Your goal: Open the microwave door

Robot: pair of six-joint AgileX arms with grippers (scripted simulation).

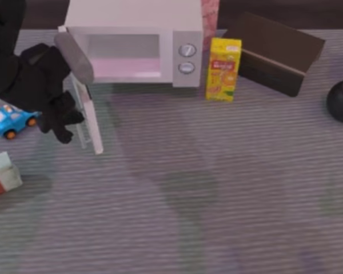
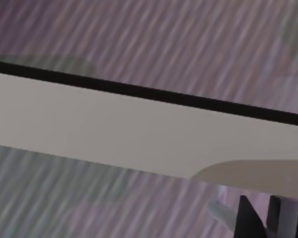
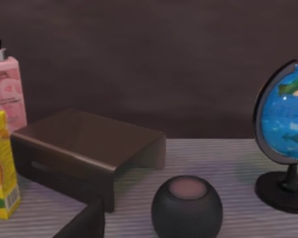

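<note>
The light-grey microwave (image 1: pixel 131 14) stands at the back of the table, two round silver knobs (image 1: pixel 187 50) on its front. The microwave door (image 1: pixel 80 63) is swung out toward the front left, so the pale pinkish interior (image 1: pixel 126 65) shows. My left gripper (image 1: pixel 68 127) is at the door's outer end, shut on the pale handle bar (image 1: pixel 87 134). In the left wrist view the door (image 2: pixel 139 134) is a broad grey band, and the handle (image 2: pixel 288 218) sits between the dark fingers (image 2: pixel 248 220). My right arm is outside the top view; only a dark part of my right gripper (image 3: pixel 87 223) shows.
A blue toy car (image 1: pixel 10 121) and a red-and-pale block (image 1: pixel 3 174) lie at the left. A yellow juice carton (image 1: pixel 223 68), a brown box (image 1: pixel 277 51) and a dark round speaker (image 1: pixel 342 100) stand right of the oven. A pink bottle (image 3: pixel 7 91) and a globe (image 3: pixel 288 124) are farther back.
</note>
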